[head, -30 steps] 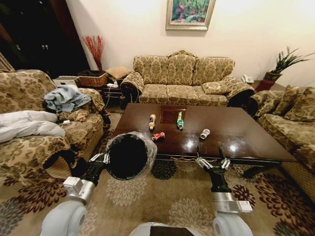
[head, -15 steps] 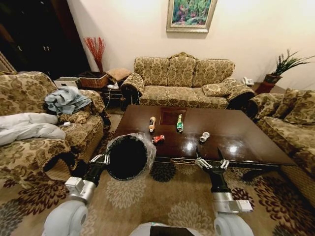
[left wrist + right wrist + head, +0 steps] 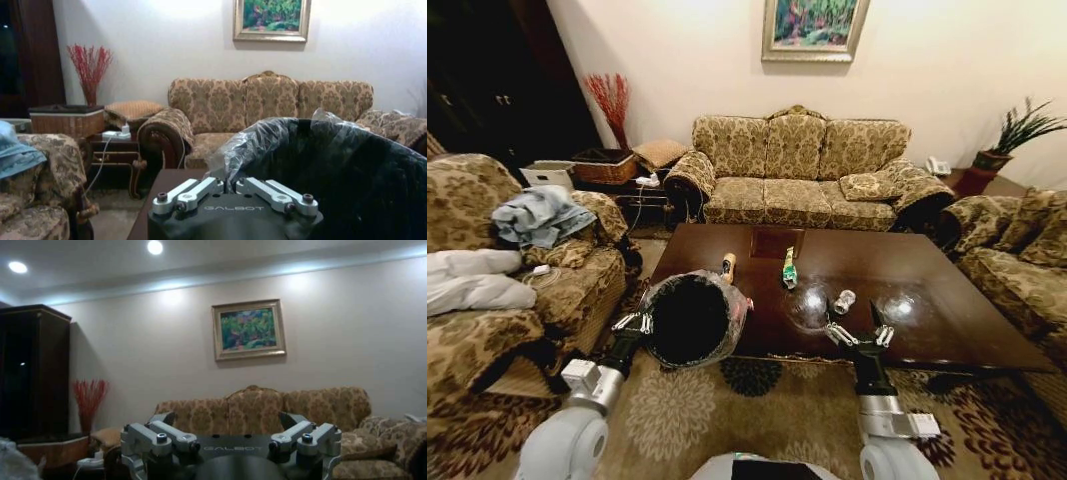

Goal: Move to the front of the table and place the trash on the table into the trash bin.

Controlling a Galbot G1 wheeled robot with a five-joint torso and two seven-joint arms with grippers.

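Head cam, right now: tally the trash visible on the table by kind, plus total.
Bottle (tan): 1
Tube (green): 1
Can (silver-white): 1
Can (red): 1
Total: 4 visible. The trash bin, held by the left gripper, covers part of the table, so anything fully behind it is uncounted.

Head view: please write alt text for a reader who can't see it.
The left gripper holds the trash bin by its rim, mouth tilted toward the camera, at the near edge of the table. The open right gripper hovers at that edge. A tan bottle, green tube, silver-white can and partly hidden red can lie on the table.
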